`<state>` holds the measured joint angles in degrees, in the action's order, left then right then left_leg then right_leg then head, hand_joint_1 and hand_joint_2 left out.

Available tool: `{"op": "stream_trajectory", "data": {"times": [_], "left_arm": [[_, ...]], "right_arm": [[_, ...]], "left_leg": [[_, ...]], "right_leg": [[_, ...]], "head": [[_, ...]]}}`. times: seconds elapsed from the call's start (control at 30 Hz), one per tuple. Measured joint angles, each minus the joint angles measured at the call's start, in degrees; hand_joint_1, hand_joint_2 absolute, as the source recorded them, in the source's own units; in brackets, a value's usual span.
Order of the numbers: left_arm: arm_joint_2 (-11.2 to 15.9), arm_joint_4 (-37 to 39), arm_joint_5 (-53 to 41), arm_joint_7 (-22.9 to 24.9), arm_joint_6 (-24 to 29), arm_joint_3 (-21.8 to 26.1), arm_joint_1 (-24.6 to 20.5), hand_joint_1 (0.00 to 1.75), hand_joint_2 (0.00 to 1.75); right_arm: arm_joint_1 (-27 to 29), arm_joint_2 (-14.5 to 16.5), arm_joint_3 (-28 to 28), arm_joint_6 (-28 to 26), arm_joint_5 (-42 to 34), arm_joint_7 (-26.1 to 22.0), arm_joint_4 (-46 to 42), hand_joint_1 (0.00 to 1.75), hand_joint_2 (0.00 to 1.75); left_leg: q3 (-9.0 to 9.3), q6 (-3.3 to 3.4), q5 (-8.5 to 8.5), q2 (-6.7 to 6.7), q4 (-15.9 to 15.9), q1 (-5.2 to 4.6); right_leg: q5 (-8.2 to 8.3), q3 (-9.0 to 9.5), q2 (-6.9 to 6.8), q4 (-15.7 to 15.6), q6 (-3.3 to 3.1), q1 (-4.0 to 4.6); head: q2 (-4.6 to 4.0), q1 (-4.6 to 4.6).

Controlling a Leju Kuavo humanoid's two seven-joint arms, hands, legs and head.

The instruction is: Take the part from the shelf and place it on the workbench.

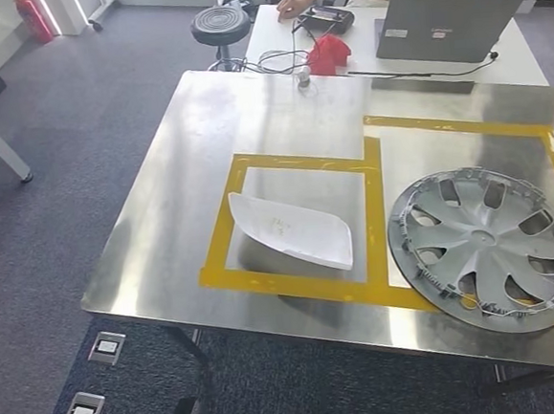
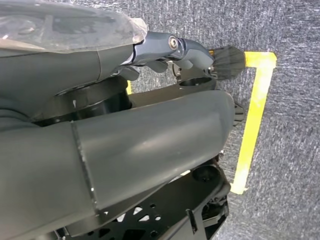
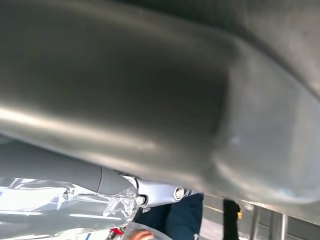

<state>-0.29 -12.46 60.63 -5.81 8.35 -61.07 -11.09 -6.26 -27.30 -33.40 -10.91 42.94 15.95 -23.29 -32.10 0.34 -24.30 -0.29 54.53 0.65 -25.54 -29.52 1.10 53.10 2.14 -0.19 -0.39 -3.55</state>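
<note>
Two parts on steel bench [image 1: 184, 176]: white curved part [image 1: 290, 230] inside yellow tape, spoked silver hubcap [image 1: 488, 248] beside; hand states untellable.

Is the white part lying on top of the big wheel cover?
No, the white part lies by itself inside the yellow tape square, apart from the wheel cover beside it.

Only 'Lenovo' is legible; the other laptop [image 1: 439, 23] lid label is blurred
</note>
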Motion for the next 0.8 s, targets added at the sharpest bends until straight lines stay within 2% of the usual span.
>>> {"op": "stream_trajectory", "data": {"times": [0.2, 0.57, 0.73, 0.8], "left_arm": [[0.0, 0.0, -0.4, 0.2, 0.0, 0.0, -0.1, 0.00, 0.00], [0.0, 0.0, -0.5, 0.4, -0.4, 0.0, -0.1, 0.00, 0.00], [-0.2, 0.0, -0.6, 0.4, -0.7, 0.1, -0.1, 0.00, 0.00], [-0.4, 0.0, -0.6, 0.4, -0.8, 0.2, -0.1, 0.00, 0.00]], "right_arm": [[-1.2, 0.4, 0.0, -0.3, -0.2, 0.9, 2.2, 0.00, 0.00], [-1.8, 0.0, 0.4, -0.8, 0.2, 2.3, 3.0, 0.00, 0.00], [-1.3, -2.1, 0.9, -0.5, 0.1, 2.9, 2.8, 0.00, 0.00], [0.2, -3.8, 1.1, 1.4, -0.9, 4.0, 1.0, 0.00, 0.00]], "left_leg": [[0.31, -0.14, -0.14, 0.04, 0.0, 0.41], [0.58, -0.16, -0.30, 0.07, 0.0, 0.52], [0.57, -0.09, -0.32, 0.05, 0.0, 0.48], [0.57, 0.08, -0.33, -0.06, 0.0, 0.37]], "right_leg": [[0.04, 0.55, 0.04, -0.4, -0.15, 0.35], [-0.01, 0.92, 0.07, -0.7, -0.20, 0.44], [-0.01, 0.94, 0.03, -0.7, -0.14, 0.39], [-0.07, 1.00, -0.10, -0.7, -0.01, 0.30]], "head": [[0.00, -0.01], [0.00, 0.00], [0.00, 0.02], [0.00, 0.04]]}}
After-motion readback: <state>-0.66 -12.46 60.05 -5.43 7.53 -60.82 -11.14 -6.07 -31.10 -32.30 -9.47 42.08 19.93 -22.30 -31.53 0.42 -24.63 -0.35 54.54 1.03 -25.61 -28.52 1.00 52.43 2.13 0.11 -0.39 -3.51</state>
